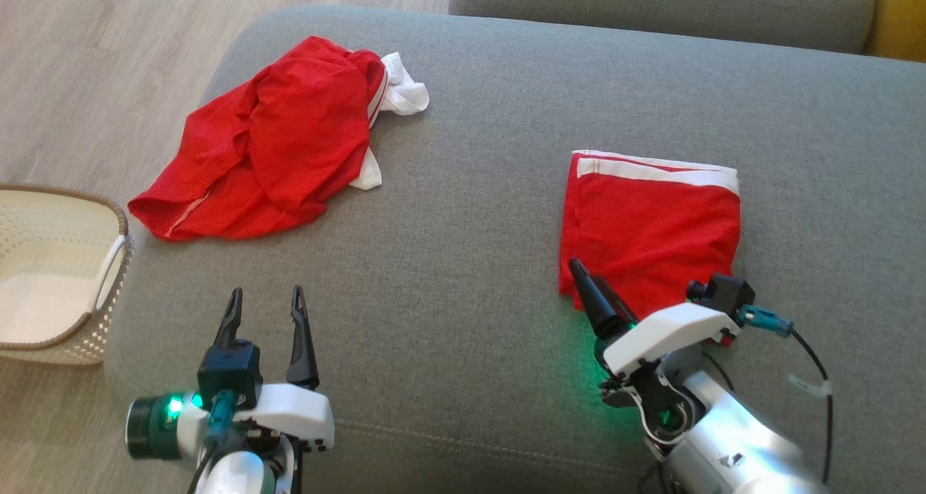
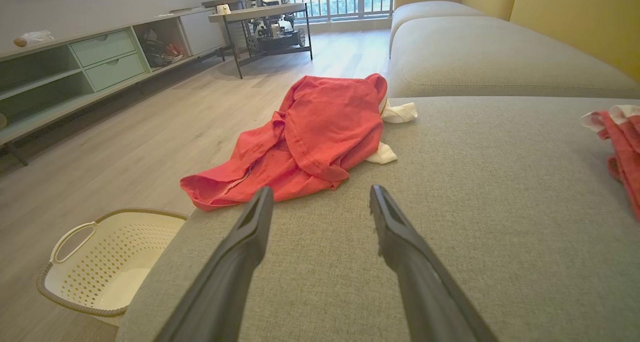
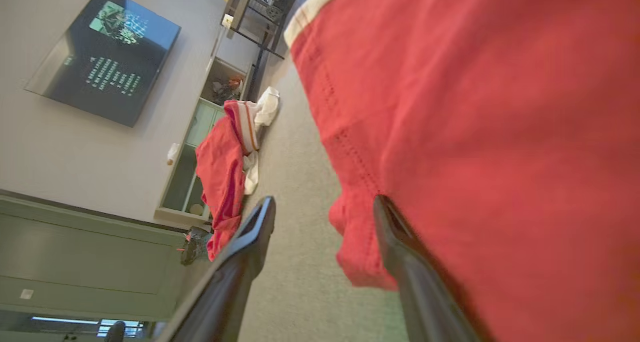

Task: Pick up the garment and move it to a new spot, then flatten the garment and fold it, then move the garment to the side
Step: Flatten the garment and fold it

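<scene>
On one grey fabric sofa (image 1: 470, 262) lie two red, white-trimmed garments: a folded red garment (image 1: 651, 226) at right, a crumpled red garment (image 1: 275, 147) near the left edge. Both the left gripper (image 1: 265, 291) and the right gripper (image 3: 324, 202) have jaws spread, the right at the folded one's near edge. One cream perforated basket (image 1: 108, 284) stands on pale wooden floor (image 1: 87, 82).

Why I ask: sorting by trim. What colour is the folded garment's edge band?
White band on the red folded garment; clearest in the head view.
</scene>
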Available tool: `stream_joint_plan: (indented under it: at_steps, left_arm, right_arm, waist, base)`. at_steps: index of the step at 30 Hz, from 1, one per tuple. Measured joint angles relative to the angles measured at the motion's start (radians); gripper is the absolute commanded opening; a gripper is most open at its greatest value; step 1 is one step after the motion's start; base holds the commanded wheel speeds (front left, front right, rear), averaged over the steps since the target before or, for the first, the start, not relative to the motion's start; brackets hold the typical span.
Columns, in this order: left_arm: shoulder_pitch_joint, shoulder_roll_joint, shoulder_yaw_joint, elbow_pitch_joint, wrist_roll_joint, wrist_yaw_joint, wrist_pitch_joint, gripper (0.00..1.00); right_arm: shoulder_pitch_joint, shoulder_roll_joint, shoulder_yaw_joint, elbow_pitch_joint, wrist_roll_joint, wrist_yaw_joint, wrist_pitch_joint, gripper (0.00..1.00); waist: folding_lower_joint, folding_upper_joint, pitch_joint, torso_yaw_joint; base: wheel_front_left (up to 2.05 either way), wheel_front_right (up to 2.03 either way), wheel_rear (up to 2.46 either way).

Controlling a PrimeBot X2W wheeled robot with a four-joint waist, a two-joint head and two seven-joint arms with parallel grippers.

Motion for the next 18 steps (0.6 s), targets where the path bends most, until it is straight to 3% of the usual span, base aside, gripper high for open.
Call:
stream_joint_plan:
  at_steps: [8, 13, 18]
  left_arm:
    - [-0.002, -0.002, -0.005, 0.001, 0.0, 0.0, 0.0, 1.0]
    - [-0.002, -0.002, -0.002, 0.002, 0.0, 0.0, 0.0, 1.0]
    - [-0.002, -0.002, 0.001, -0.004, 0.0, -0.001, 0.0, 1.0]
  right_arm:
    - [-0.078, 0.001, 0.044, 0.113, 0.0, 0.0, -0.002, 1.0]
    - [-0.091, 0.0, 0.06, 0.108, 0.005, 0.0, -0.013, 1.0]
    - [-0.093, -0.009, 0.06, 0.066, -0.059, 0.0, -0.023, 1.0]
  waist:
    - [0.0, 0.0, 0.018, -0.001]
    - [0.0, 0.0, 0.012, -0.025]
    - [0.0, 0.0, -0.007, -0.062]
  base:
    - [0.0, 0.0, 0.0]
    - [0.0, 0.0, 0.0]
    - [0.0, 0.0, 0.0]
